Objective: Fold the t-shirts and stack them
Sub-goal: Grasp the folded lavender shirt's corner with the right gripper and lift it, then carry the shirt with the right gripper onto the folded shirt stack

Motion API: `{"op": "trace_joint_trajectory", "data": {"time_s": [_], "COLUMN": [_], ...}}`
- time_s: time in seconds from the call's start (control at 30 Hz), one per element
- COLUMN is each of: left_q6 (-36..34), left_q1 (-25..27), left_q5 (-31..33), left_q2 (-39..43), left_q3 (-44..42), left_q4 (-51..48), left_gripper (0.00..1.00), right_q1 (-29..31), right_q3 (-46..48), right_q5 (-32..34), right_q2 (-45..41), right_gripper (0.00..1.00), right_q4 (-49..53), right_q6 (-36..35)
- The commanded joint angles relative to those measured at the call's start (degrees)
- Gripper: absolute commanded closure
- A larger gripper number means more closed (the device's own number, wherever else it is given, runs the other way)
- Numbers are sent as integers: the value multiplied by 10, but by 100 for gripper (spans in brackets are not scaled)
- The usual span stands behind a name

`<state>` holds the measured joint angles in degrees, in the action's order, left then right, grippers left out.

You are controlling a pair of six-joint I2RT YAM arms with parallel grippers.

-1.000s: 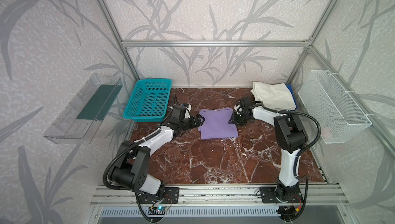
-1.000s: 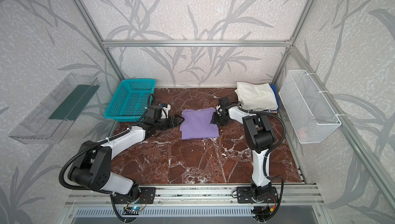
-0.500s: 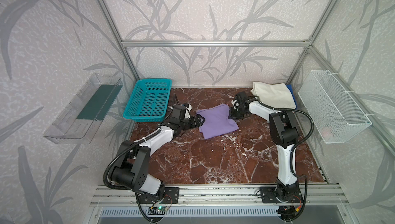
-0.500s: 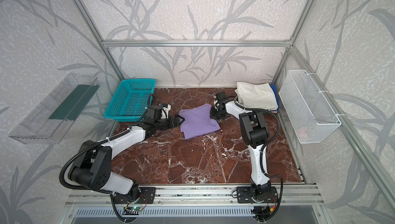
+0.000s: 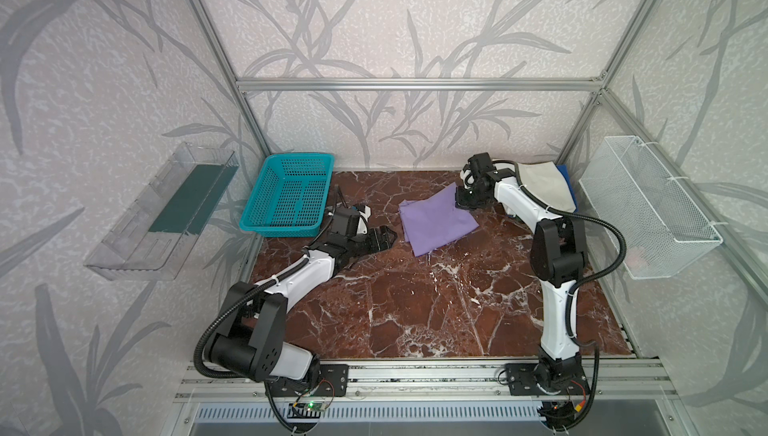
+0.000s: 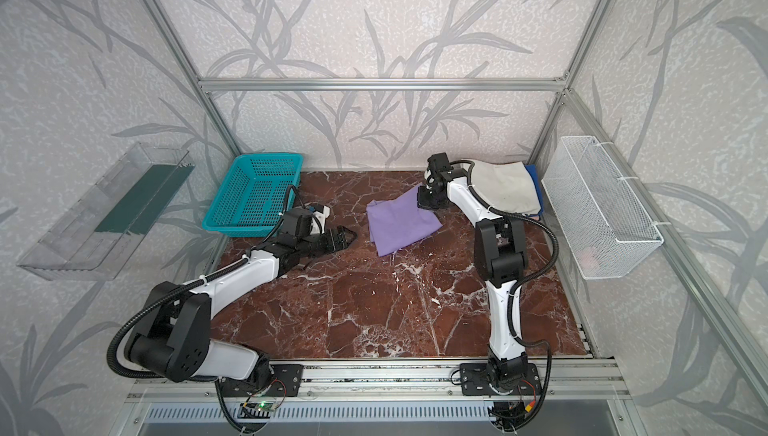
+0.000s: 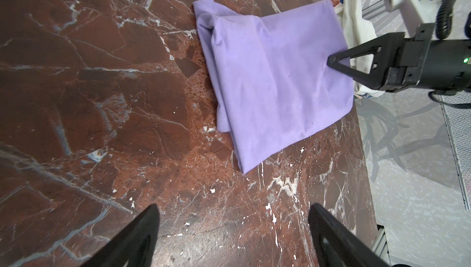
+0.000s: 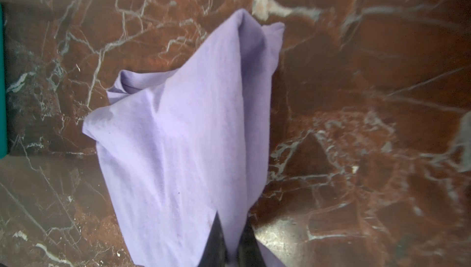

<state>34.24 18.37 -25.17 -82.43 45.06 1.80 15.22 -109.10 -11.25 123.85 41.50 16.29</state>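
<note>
Both top views: my right gripper (image 5: 467, 202) is clamped on the far corner of the purple shirt (image 5: 436, 221), that corner raised. The rest lies folded on the table (image 5: 415, 309), mid-back. The cream shirt (image 5: 544, 188) sits back right on a blue shirt (image 5: 564, 172). My left gripper (image 5: 384, 239) gapes wide and empty, low, just beside the purple shirt, near the basket (image 5: 286, 192).

Left wrist: fingers (image 7: 142, 237) spread over bare table, purple shirt (image 7: 275, 84) ahead, apart.

Right wrist: jaws pinched tight on purple cloth draping to the table.
</note>
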Motion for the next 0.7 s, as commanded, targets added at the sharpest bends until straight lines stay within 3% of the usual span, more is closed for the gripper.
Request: {"op": "trace_joint_trajectory", "data": {"time_s": [0.0,0.23,0.47,0.67], "left_q6": [-5,-12,-12,-7], "left_q1": [3,3,2,3], "left_q5": [4,4,10,5], "left_q2": [13,15,18,22], "left_q3": [-11,-3,-3,-4], "left_q4": [0,-10,-11,-13], "left_gripper": [8,8,8,8], "right_q1": [-6,-20,-34,-68], "right_q3": [-44,-125,-335,-534], "right_q5": [61,132,180,180], "right_q2": [-44,-36,46,119], "right_gripper": [100,100,100,100], "right_q4": [47,70,180,266], "right_q6": [-47,-132,-209,-209]}}
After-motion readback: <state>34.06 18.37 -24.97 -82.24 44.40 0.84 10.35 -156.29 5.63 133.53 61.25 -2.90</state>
